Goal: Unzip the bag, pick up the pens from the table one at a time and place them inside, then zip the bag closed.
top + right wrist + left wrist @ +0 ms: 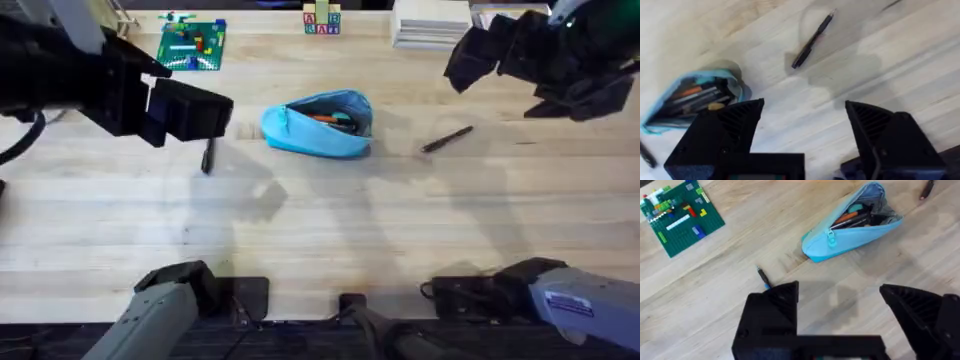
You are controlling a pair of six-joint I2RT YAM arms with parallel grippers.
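1. The bag [318,124] is seen lying unzipped near the middle of the table [330,230], with an orange pen and dark pens held inside.
2. A black pen [447,139] is left on the wood to the right of the bag, well apart from it.
3. Another black pen [208,157] is found to the left of the bag, partly hidden under the left gripper [215,115].
4. The left gripper is held above that pen, its fingers spread wide and nothing grasped.
5. The right gripper [805,130] is raised over the table with its fingers wide apart and empty.
6. A green baseplate [192,45] is placed at the far edge.
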